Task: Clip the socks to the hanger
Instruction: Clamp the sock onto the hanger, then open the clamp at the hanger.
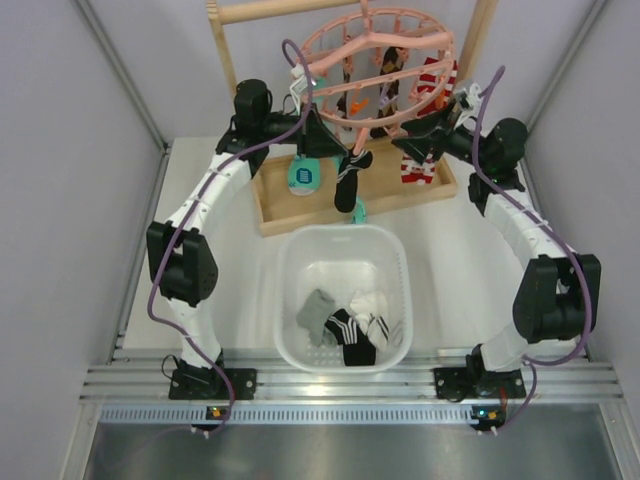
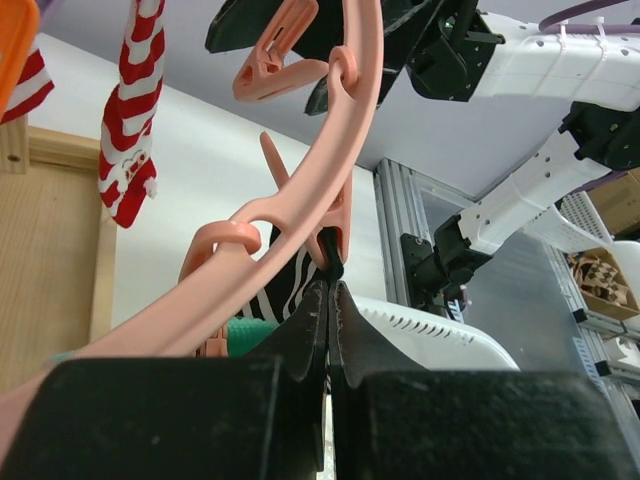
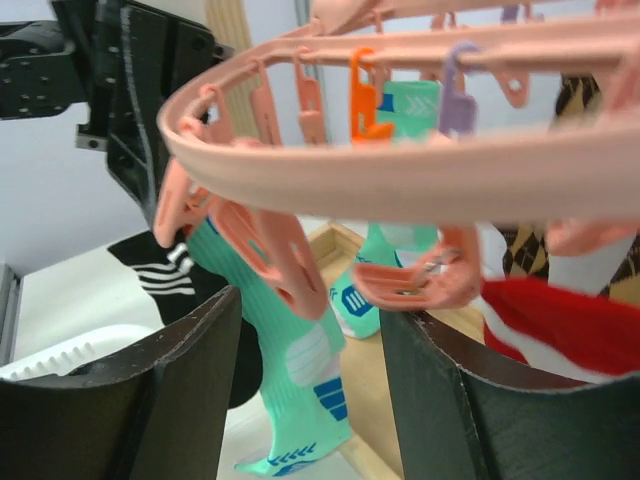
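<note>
the step in hand looks like pegging a black striped sock to the near rim of the pink hanger, which hangs on the wooden rack. to do it well, the cuff should sit deep in the peg's mouth before release, with the ring held from swinging. the left fingers are pressed shut just under the rim, seemingly pinching the sock's cuff, though the view is cramped. the right fingers stand about half apart, straddling a pink peg; contact is unclear. other socks lie in the white basket.
</note>
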Robot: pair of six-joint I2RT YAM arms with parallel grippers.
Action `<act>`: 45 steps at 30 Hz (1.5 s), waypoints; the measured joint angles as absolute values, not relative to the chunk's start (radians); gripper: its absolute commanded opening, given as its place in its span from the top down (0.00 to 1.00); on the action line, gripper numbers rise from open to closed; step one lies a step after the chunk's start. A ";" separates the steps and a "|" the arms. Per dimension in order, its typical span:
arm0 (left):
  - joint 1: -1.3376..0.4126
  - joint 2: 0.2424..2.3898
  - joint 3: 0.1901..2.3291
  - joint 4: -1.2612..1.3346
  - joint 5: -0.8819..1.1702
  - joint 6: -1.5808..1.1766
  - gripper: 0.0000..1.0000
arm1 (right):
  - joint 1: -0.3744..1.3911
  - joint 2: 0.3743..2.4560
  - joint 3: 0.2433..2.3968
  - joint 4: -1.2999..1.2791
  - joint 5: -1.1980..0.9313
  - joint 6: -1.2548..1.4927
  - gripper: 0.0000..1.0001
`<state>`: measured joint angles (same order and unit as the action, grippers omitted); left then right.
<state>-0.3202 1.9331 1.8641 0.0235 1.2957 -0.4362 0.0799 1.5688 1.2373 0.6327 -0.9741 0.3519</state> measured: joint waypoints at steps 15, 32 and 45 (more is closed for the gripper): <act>-0.303 1.926 1.837 0.070 1.304 -0.497 1.00 | 0.168 1.571 1.264 0.654 -1.044 0.299 0.69; -0.297 1.853 1.773 0.082 1.265 -0.477 0.56 | 0.170 1.557 1.264 0.651 -0.986 0.419 1.00; -0.442 1.481 1.516 0.019 0.868 -0.080 0.52 | 0.191 1.540 1.264 0.609 -0.847 0.677 1.00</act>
<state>-0.4419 1.4811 1.5158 0.0185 0.8680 -0.0795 0.1905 1.5398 1.2640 0.6090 -0.8474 0.6765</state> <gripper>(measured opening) 0.485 0.293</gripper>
